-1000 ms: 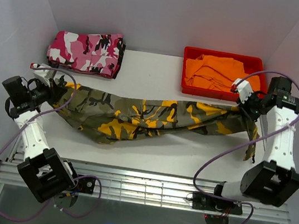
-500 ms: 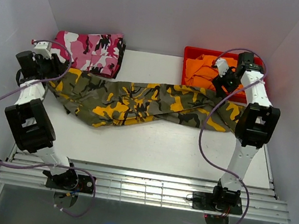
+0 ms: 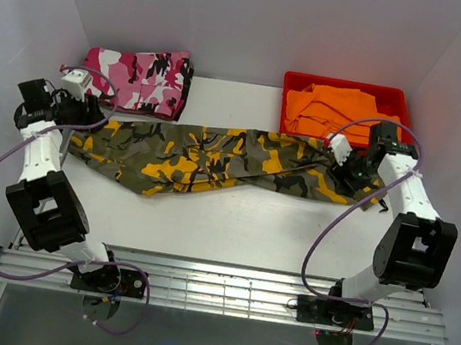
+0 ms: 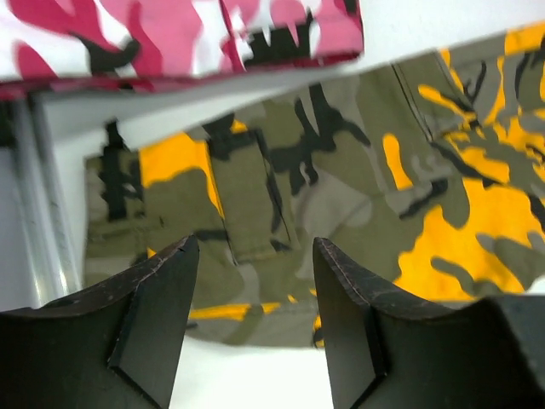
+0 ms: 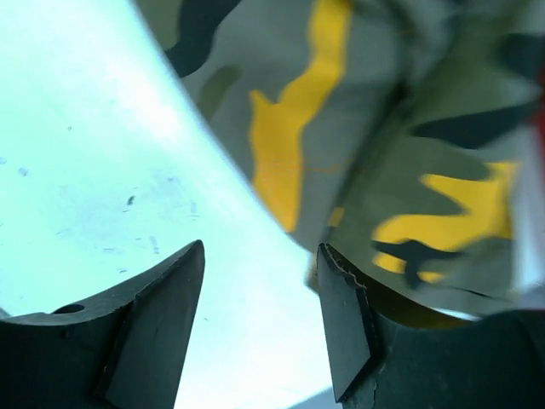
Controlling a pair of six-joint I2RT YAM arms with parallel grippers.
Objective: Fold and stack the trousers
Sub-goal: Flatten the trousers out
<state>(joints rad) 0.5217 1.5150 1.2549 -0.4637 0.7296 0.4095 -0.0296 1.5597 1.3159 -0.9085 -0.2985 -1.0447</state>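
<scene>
The olive-and-yellow camo trousers (image 3: pixel 215 157) lie stretched across the table (image 3: pixel 233 216), 9 to 3 o'clock. My left gripper (image 4: pixel 254 256) and right gripper (image 5: pixel 260 256) both gape empty at their ends. Soft, limp cloth, I judge: pinch thick seams at each end.

- Camo trousers: two. An olive-and-yellow pair (image 3: pixel 207 156) lies across the middle of the table (image 3: pixel 233 216), from 9 to 3 o'clock. A pink pair (image 3: pixel 136 80) lies folded at 11 o'clock.
- Orange heap (image 3: pixel 331 109): one, at 1 o'clock. I cannot tell how many garments are in it.
- Red bin (image 3: pixel 347 87): one, holding that heap.
- Arms: two, the left arm (image 3: pixel 41 162) at 9 o'clock and the right arm (image 3: pixel 413 200) at 3 o'clock.
- Pincers: two, the left pincer (image 4: pixel 251 247) and the right pincer (image 5: pixel 260 251), each with two fingers.
</scene>
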